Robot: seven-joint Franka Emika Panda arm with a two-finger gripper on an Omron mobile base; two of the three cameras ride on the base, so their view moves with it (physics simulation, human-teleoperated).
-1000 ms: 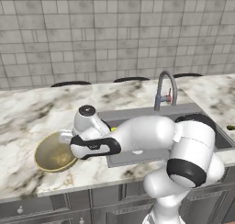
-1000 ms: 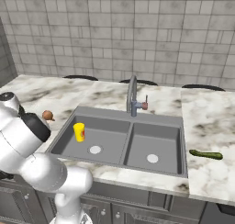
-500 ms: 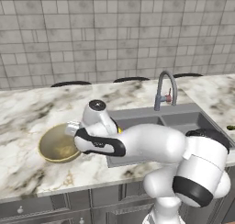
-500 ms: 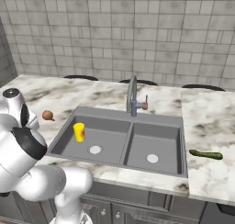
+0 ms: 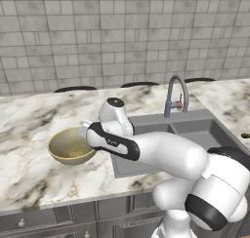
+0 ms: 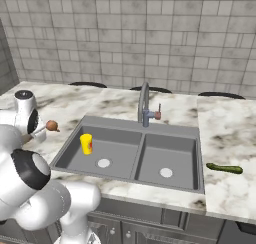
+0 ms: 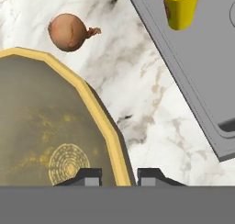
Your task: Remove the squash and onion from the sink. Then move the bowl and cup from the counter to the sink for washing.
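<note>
Marble counter point(image 7: 151, 103) | gripper point(image 7: 119, 175) closed on bowl point(image 7: 41, 140) rim | bowl carry toward sink judged underway | carry over sink and lowering needed

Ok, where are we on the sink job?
Done: squash and onion lie on the counter, out of the sink, and the cup stands in the left basin. In hand: the gripper has its fingertips closed on the bowl rim, holding it. Left: carry the bowl over the sink and lower it in.
</note>
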